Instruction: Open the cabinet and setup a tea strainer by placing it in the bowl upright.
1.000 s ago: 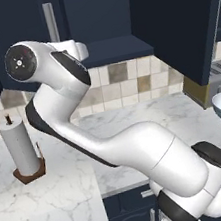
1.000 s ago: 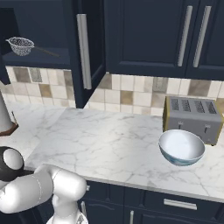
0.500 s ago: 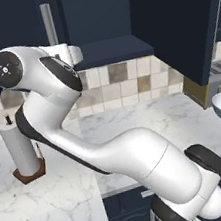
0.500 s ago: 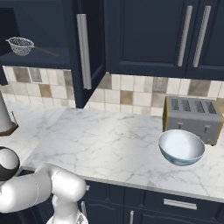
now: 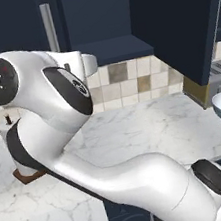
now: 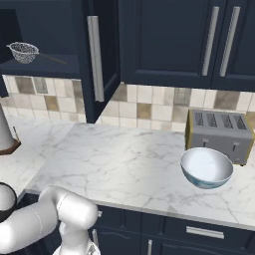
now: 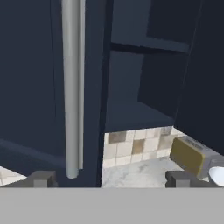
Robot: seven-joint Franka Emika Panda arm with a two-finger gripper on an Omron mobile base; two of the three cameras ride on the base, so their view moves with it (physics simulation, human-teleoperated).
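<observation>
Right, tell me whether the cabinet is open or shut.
Open. In the right base view the cabinet door stands swung out edge-on, and the tea strainer shows on the exposed shelf inside.

No readable text, labels, brands or numbers anywhere. Cabinet (image 6: 164, 40) doors plain navy, toaster (image 6: 219, 134) unmarked, bowl (image 6: 206, 168) carries only a blue band, no lettering. Tile backsplash (image 6: 149, 107) bare of signs.

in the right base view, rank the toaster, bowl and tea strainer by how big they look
1. toaster, largest, though the bowl hides part of it
2. bowl, slightly narrower and nearer the camera
3. tea strainer, clearly smallest, but it sits farther back on the cabinet shelf
</observation>
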